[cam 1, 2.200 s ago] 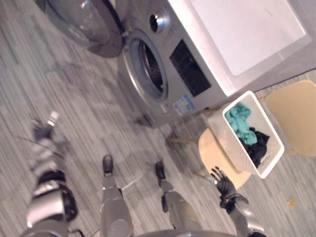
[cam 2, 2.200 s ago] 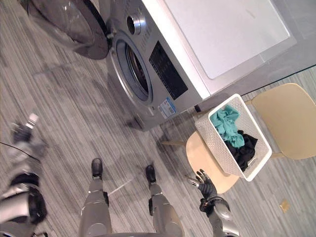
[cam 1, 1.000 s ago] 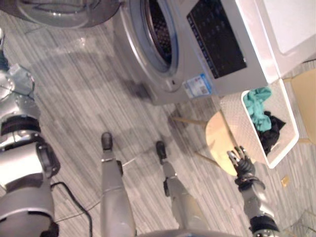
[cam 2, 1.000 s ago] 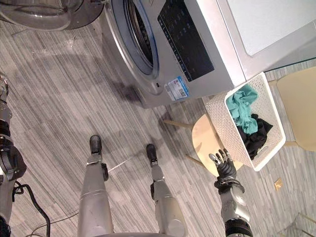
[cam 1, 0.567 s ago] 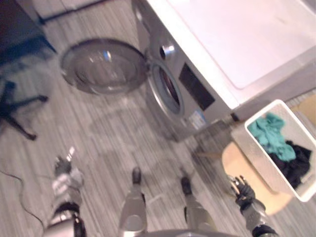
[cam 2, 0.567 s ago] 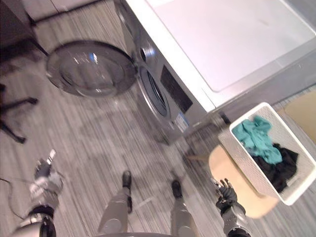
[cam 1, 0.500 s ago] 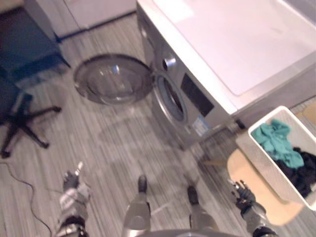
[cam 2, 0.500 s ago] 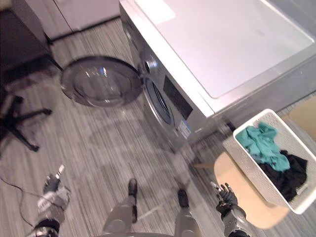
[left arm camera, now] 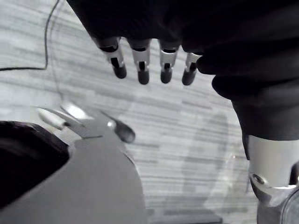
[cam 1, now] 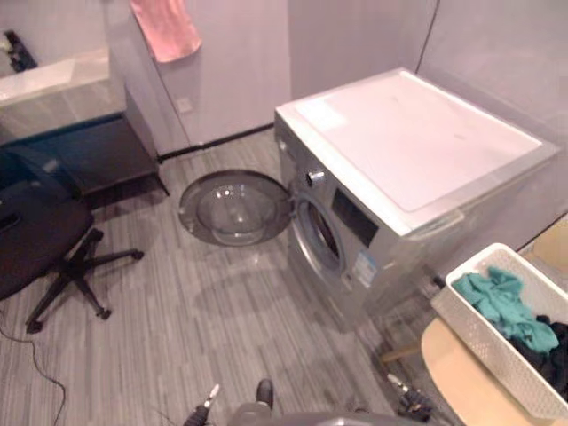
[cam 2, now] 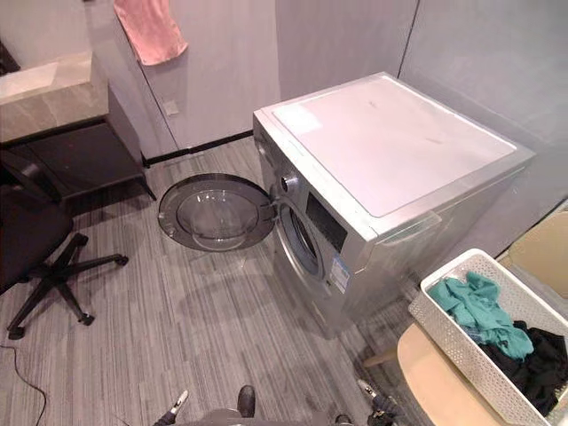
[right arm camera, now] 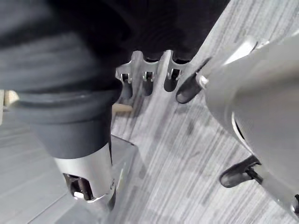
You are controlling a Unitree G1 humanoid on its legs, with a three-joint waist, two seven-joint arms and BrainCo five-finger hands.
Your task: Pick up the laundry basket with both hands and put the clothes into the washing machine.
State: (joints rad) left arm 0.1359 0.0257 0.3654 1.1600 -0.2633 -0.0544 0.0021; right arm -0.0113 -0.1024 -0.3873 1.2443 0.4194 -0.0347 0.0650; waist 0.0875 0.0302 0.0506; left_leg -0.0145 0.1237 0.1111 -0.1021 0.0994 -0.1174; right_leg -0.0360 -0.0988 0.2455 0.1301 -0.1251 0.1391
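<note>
Your left hand and right hand hang empty, fingers straight; the white perforated basket sits right, on a wooden chair.

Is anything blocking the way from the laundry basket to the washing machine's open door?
Nothing visible does. The laundry basket sits on a tan chair beside the washing machine. The machine's door is swung wide open, away from the basket, and no object lies on the floor before the drum opening.
</note>
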